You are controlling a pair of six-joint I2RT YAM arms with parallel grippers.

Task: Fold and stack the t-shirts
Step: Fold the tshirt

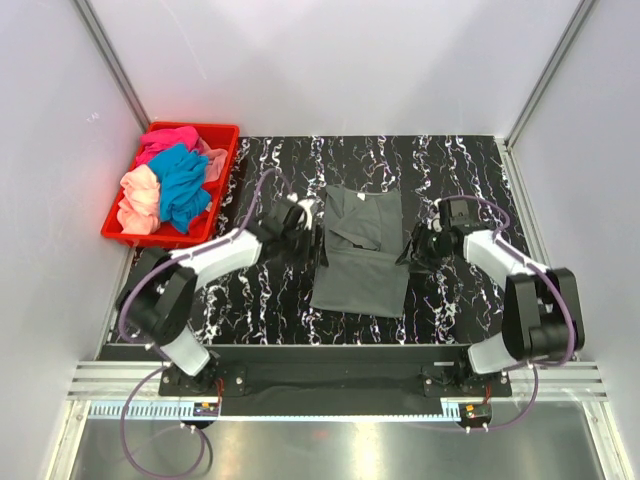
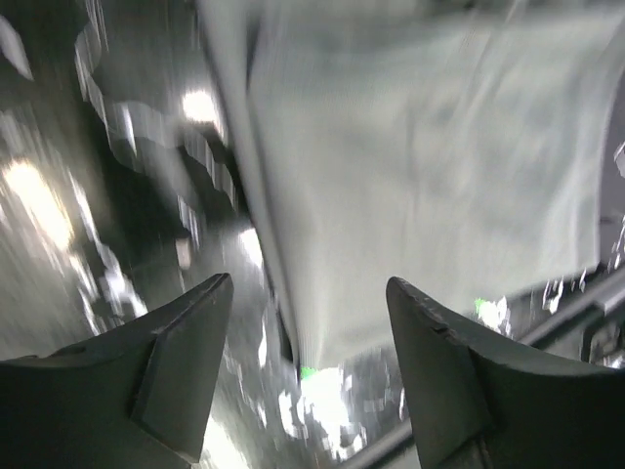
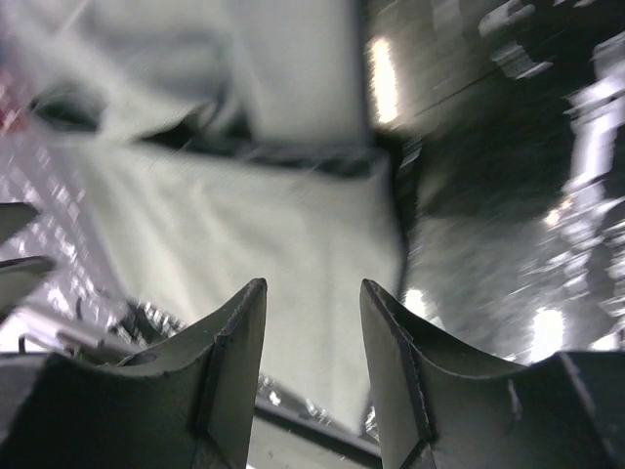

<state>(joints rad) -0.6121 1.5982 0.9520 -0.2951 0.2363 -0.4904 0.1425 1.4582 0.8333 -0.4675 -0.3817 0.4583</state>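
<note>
Top view: soft dark grey cloth t-shirt (image 1: 360, 255), partly folded, frame centre, on black marbled tabletop (image 1: 450, 170); red plastic crate (image 1: 150, 239) upper left holding magenta shirt (image 1: 165, 140), teal shirt (image 1: 185, 185), peach shirt (image 1: 140, 200).
Left wrist view: left claw (image 2: 308, 283) released, empty, beside the t-shirt's edge.
Right wrist view: right claw (image 3: 312, 285) released, empty, above the cloth.
Handling: light, limp, probably saggy; hem corners the likely hold.

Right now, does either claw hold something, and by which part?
Nothing is held. The left claw and the right claw are both open and empty, one at each side of the dark grey t-shirt.
</note>
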